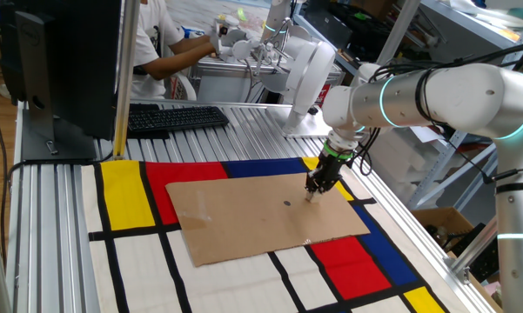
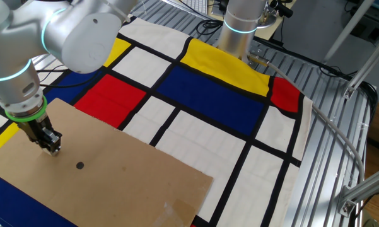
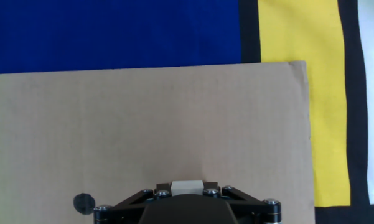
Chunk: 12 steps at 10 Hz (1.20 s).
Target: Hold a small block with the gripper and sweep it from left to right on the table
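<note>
My black gripper with its green ring is shut on the small block, a tiny pale beige cube. It holds the block down against the brown cardboard sheet, near the sheet's far right corner. In the other fixed view the gripper stands at the left on the cardboard, just up-left of the dark dot. In the hand view only the block's top shows between the jaws. The table has aluminium slats and a colored mat.
A small dark dot mark lies on the cardboard left of the gripper; it also shows in the hand view. A keyboard and monitor stand at the back left. A second robot base stands beyond the mat.
</note>
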Each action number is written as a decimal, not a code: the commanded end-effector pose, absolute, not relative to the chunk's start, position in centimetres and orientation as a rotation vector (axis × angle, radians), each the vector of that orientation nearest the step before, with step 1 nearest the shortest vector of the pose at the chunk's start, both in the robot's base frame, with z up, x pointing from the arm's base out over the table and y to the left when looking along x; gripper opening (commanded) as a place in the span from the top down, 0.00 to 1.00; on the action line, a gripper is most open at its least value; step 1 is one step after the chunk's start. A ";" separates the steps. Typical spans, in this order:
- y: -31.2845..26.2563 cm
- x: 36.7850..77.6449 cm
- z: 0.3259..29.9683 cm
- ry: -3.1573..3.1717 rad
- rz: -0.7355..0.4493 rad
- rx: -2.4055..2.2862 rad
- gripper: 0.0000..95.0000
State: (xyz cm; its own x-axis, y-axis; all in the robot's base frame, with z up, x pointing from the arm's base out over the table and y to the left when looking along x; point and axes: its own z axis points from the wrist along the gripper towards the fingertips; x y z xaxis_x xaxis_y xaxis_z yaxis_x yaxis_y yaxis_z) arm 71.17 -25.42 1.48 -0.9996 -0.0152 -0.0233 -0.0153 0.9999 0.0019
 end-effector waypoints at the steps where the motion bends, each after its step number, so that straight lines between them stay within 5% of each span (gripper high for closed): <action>1: -25.2 71.1 1.4 3.115 0.007 -0.017 1.00; 12: -23.2 70.7 1.4 3.115 -0.012 0.026 1.00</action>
State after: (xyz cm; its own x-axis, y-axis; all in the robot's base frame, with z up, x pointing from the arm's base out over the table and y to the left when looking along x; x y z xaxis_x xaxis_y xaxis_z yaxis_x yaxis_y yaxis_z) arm 70.76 -23.08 1.39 -0.9996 0.0166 -0.0239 0.0168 0.9998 -0.0098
